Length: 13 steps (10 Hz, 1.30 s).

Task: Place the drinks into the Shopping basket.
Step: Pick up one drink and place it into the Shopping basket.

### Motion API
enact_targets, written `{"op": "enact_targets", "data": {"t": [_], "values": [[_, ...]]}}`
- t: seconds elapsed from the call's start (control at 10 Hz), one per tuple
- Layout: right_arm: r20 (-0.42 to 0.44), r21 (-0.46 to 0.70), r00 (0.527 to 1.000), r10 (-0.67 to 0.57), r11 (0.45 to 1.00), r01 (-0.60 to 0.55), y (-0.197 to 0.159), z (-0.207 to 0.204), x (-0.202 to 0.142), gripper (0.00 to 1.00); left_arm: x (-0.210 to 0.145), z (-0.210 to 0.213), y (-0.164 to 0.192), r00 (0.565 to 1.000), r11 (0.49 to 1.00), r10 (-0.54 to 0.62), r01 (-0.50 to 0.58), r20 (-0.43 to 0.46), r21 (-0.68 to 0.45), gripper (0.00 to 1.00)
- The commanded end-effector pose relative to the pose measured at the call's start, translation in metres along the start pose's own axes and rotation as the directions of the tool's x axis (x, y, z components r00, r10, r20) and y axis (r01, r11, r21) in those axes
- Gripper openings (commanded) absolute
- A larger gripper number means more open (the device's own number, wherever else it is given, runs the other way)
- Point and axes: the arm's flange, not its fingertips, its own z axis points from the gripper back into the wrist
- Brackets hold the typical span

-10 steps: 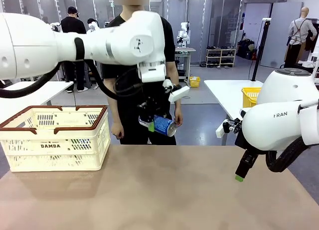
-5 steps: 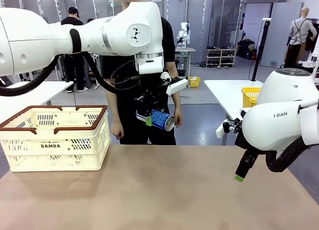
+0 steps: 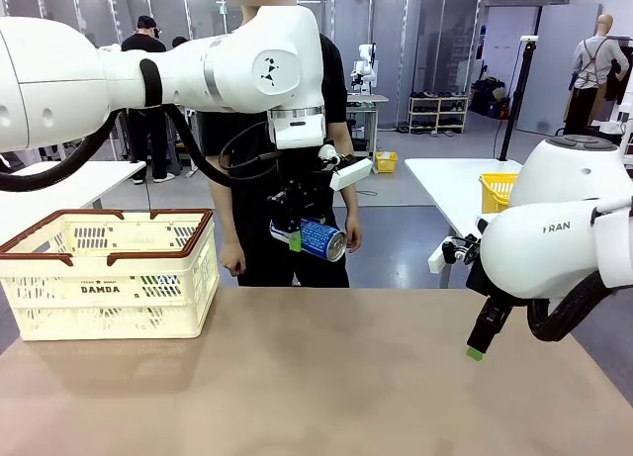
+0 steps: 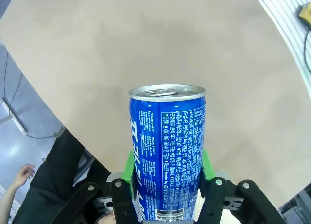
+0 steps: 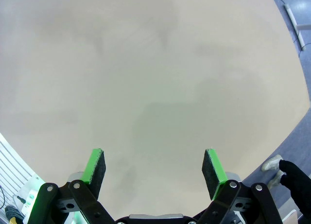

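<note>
Holding 1 blue can above the table, basket waiting at the left

Clamping the slim blue metal drink can with white lettering (image 4: 167, 151) between its green pads (image 4: 128, 166), the left gripper (image 3: 300, 232) hangs high over the far middle of the tan wooden table (image 3: 326, 377), in front of the person in black clothing (image 3: 232, 169) who stands at the far edge. From the front the can lies tilted, nearly on its side, its silver end (image 3: 338, 246) pointing to picture right and a little downward. Its other end sticks out to the left past the black fingers, and from the front the white marks on it cannot be read. Seen from the left wrist, the can runs straight out from the palm; its silver rim shows, and columns of fine white print cover the blue wall. The foot of the can is hidden between the fingers at the bottom edge of that view.

The right gripper (image 5: 153, 168) has its 2 green-padded fingers spread wide with nothing between them, over bare table. In the front view just 1 green fingertip (image 3: 476, 353) shows beneath the white arm casing, hanging above the table's right side.

The large cream-white slotted plastic shopping basket with a dark brown rim and handles (image 3: 107, 274) stands on the table's left side, well apart from the can, "DAMDA" printed on its front. Its inside floor cannot be seen from this angle.
</note>
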Motion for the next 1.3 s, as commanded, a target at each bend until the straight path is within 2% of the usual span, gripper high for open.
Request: {"op": "enact_targets", "data": {"t": [0.0,0.3,0.6,0.9,1.2], "values": [[0.005,-0.013,1.000,-0.010,1.000,0.010,0.001,0.000,0.000,1.00,-0.013,0.000,0.004,0.998,1.000,0.029,-0.029,-0.046,0.011,0.57],[0.005,-0.013,1.000,-0.010,1.000,0.010,0.001,0.000,0.000,1.00,-0.069,0.016,-0.028,0.984,0.983,0.174,-0.171,-0.041,0.073,0.57],[0.005,-0.013,1.000,-0.010,1.000,0.010,0.001,0.000,0.000,1.00,-0.140,0.029,-0.083,0.938,0.931,0.345,-0.344,0.012,0.121,0.57],[0.005,-0.013,1.000,-0.010,1.000,0.010,0.001,0.000,0.000,1.00,-0.218,0.029,-0.143,0.846,0.834,0.530,-0.532,0.053,0.150,0.57],[0.005,-0.013,1.000,-0.010,1.000,0.010,0.001,0.000,0.000,1.00,-0.279,0.026,-0.181,0.767,0.745,0.634,-0.640,0.099,0.188,0.57]]}}
